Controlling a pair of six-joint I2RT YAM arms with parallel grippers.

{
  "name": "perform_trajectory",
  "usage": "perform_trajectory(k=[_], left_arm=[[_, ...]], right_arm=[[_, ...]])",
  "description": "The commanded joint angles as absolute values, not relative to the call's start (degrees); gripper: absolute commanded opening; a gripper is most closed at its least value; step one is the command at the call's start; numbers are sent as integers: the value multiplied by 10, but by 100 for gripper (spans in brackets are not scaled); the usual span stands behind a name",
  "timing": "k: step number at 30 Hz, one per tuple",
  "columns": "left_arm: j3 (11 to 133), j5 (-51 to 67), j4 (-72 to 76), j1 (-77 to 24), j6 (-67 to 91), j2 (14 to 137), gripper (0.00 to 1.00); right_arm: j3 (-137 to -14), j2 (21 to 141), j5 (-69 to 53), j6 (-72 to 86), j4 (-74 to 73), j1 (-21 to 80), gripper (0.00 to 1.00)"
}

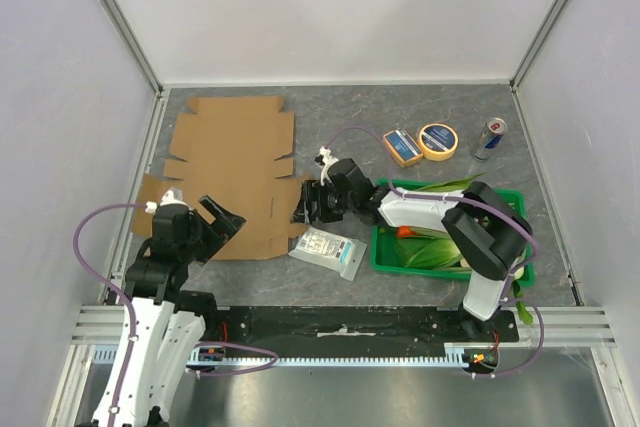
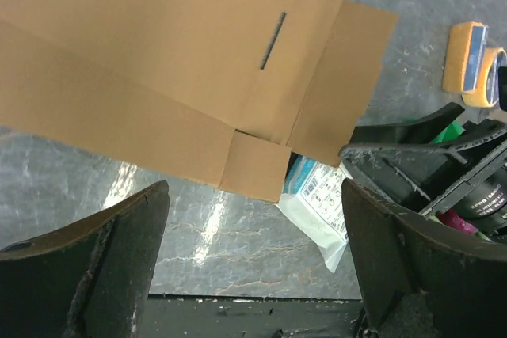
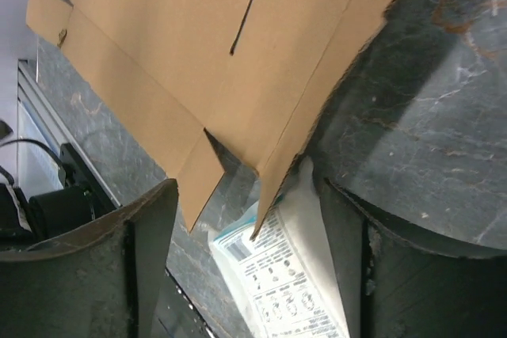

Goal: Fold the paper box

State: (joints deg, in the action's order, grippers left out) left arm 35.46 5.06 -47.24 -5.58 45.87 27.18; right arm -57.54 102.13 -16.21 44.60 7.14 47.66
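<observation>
- The cardboard box [image 1: 235,172] lies unfolded as a flat sheet on the far left part of the table [image 1: 280,282], flaps and tabs spread out. No wall stands up yet, so I judge the folding has barely begun.
- My right hand [image 3: 247,184] is at the sheet's right side flap, fingers apart and clamped on nothing. In the wrist view the flap's edge sits between the fingers and seems to ride slightly above the table, though I cannot be sure.
- My left hand [image 2: 253,189] hovers at the sheet's near edge, fingers likewise apart and empty, with a small corner tab right in front of it.
- To do this step well, I should slip one finger under the flap and one over it. I should close near the crease rather than the tip, then swing the flap up so it bends on the scored line and not across the panel.
- My left hand should press the main panel down near that crease, or the light sheet will probably slide or lift whole.
- A white packet [image 1: 328,250] lies at the sheet's near right corner, one end tucked under the flap. I must not pinch it along with the cardboard.
- The green crate [image 1: 378,257] stands close behind my right wrist, so I judge there is little room to swing back.
</observation>
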Motion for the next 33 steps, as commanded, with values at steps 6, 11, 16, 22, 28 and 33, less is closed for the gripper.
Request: perform_trajectory(k=[6, 11, 16, 22, 28, 33], left_arm=[[311, -20, -550, -53, 677, 244, 92], [257, 26, -522, -53, 744, 265, 92], [203, 40, -503, -54, 802, 237, 96], [155, 30, -458, -53, 867, 175, 97], [116, 39, -415, -53, 903, 163, 92], [105, 30, -394, -53, 903, 156, 76]], right_arm=[[-550, 1081, -138, 537, 202, 449, 43], [-543, 1085, -138, 562, 228, 448, 19], [-518, 1068, -174, 634, 290, 439, 0], [-465, 1057, -209, 742, 404, 435, 0], [-422, 1035, -207, 795, 465, 434, 0], [-384, 1034, -207, 853, 525, 434, 0]])
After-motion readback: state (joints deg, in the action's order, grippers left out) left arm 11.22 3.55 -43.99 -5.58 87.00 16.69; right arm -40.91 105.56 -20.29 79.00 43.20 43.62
